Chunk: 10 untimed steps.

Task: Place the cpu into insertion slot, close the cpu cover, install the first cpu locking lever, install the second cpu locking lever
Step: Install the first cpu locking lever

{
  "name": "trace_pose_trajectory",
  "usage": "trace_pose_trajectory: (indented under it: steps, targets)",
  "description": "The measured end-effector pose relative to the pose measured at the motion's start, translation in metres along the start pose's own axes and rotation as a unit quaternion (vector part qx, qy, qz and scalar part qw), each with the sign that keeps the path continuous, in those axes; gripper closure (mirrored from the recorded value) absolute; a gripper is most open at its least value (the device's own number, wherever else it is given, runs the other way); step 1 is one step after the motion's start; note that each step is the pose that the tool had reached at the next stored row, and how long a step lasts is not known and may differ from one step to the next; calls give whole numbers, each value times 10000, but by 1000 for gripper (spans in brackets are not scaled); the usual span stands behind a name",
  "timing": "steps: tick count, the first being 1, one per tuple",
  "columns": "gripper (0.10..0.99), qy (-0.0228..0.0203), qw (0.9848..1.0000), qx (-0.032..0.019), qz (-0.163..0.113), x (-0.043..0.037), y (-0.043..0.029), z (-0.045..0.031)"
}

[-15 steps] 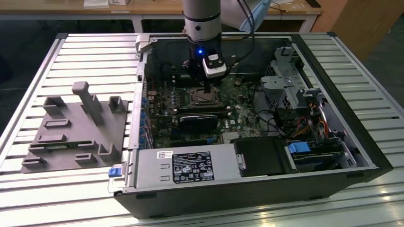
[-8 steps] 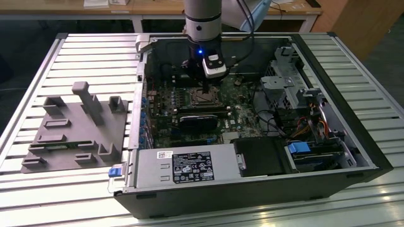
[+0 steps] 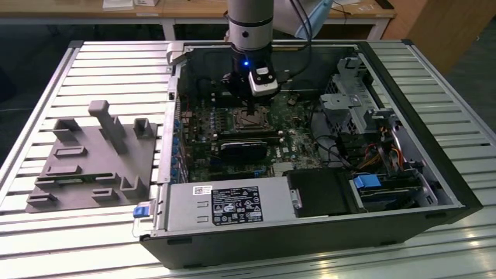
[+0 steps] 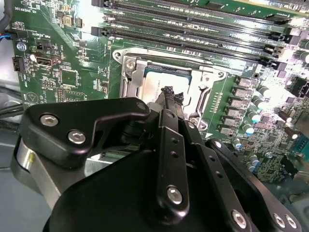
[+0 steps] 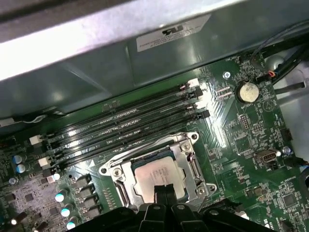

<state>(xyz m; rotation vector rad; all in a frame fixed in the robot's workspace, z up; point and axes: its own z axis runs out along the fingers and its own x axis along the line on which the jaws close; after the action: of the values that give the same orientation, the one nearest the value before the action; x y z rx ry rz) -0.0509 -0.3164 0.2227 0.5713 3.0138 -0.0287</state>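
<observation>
Slatted metal bench (image 3: pixel 108 70), open computer case (image 3: pixel 434 174) — my gripper (image 5: pixel 163 191), fingers pinched together, presses the cpu (image 5: pixel 159 175); I'd keep it level.

A robotics lab or assembly test workshop, judging by the set-up. At centre frame in the exterior view, an opened desktop computer case (image 3: pixel 326 151) lying on its side on a ribbed aluminium workbench (image 3: pixel 116 64), circuit board (image 3: pixel 232 145) and cables exposed. Descending from the top edge, a grey industrial robot arm (image 3: pixel 250 23). At left on the bench, a grey moulded parts holder (image 3: pixel 93 163). Along the upper edge, wooden desks (image 3: pixel 194 9) strewn with papers. Green board and long black memory slots (image 5: pixel 125 125) at mid-frame in the first wrist view.
</observation>
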Motion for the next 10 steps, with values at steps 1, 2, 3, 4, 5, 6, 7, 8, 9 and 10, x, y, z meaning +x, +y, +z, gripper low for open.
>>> trace_pose_trajectory:
  steps: [1, 2, 3, 4, 5, 6, 7, 8, 9, 10]
  targets:
    - [984, 0, 10000, 0, 0, -1, 0, -8]
    - [984, 0, 10000, 0, 0, -1, 0, -19]
    - [984, 0, 10000, 0, 0, -2, 0, -31]
    - [984, 0, 10000, 0, 0, -3, 0, -42]
    - [984, 0, 10000, 0, 0, -4, 0, -54]
    - [984, 0, 10000, 0, 0, -5, 0, -65]
    - [984, 0, 10000, -1, 0, -5, 0, -68]
    - [984, -1, 10000, -1, 0, -5, 0, -68]
    - [984, -1, 10000, -2, 0, -5, 0, -68]
    - [984, 0, 10000, 0, 0, -5, 0, -72]
